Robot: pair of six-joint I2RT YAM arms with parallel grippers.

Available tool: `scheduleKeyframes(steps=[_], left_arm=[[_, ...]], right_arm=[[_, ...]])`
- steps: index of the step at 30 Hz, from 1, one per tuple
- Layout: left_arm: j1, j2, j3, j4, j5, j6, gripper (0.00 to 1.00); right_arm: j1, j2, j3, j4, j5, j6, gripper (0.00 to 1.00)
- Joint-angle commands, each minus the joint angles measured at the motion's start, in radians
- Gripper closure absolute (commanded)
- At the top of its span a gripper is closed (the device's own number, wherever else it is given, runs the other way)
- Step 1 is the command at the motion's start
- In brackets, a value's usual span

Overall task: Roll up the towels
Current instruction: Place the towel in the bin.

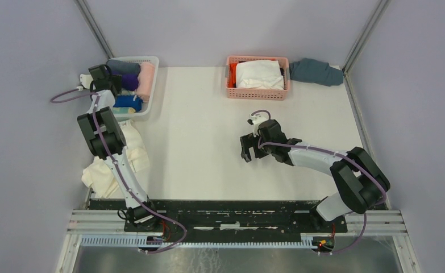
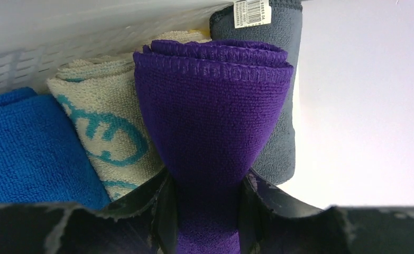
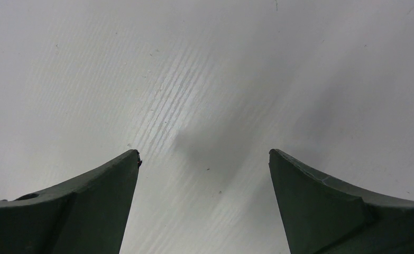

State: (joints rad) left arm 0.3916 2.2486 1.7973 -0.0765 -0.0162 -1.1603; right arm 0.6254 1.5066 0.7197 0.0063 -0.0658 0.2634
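My left gripper (image 1: 120, 84) is over the white basket (image 1: 152, 91) at the far left, shut on a rolled purple towel (image 2: 210, 121); the towel also shows in the top view (image 1: 130, 82). In the left wrist view it sits among a blue roll (image 2: 25, 153), a cream roll with teal pattern (image 2: 107, 132) and a dark grey roll (image 2: 284, 132). My right gripper (image 1: 246, 149) is open and empty just above the bare white table (image 3: 204, 79) at mid-right. Unrolled white towels fill the pink basket (image 1: 231, 91) at the back.
A cream towel (image 1: 120, 162) lies loose at the table's left edge beside the left arm. A crumpled dark teal towel (image 1: 316, 71) lies right of the pink basket. A pink roll (image 1: 146, 79) lies in the white basket. Walls enclose the table on three sides.
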Motion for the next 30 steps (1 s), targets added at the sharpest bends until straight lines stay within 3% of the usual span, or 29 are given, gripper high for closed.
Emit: scheduleKeyframes(steps=[1, 7, 13, 25, 30], left_arm=[[0.022, 0.028, 0.006, -0.075, -0.013, 0.074, 0.61], [0.022, 0.142, 0.145, -0.239, -0.069, 0.114, 0.48], [0.022, 0.161, 0.198, -0.259, -0.054, 0.136, 0.32], [0.021, 0.0, 0.173, -0.225, -0.021, 0.116, 0.19], [0.021, -0.061, 0.152, -0.226, -0.026, 0.101, 0.09]], right_arm=[[-0.002, 0.009, 0.042, 0.017, 0.022, -0.012, 0.0], [-0.001, 0.016, 0.044, 0.016, 0.024, -0.013, 0.0], [-0.001, 0.021, 0.047, 0.014, 0.021, -0.013, 0.0], [-0.001, -0.016, 0.036, 0.015, 0.015, -0.013, 0.0], [-0.002, -0.026, 0.032, 0.019, 0.004, -0.01, 0.0]])
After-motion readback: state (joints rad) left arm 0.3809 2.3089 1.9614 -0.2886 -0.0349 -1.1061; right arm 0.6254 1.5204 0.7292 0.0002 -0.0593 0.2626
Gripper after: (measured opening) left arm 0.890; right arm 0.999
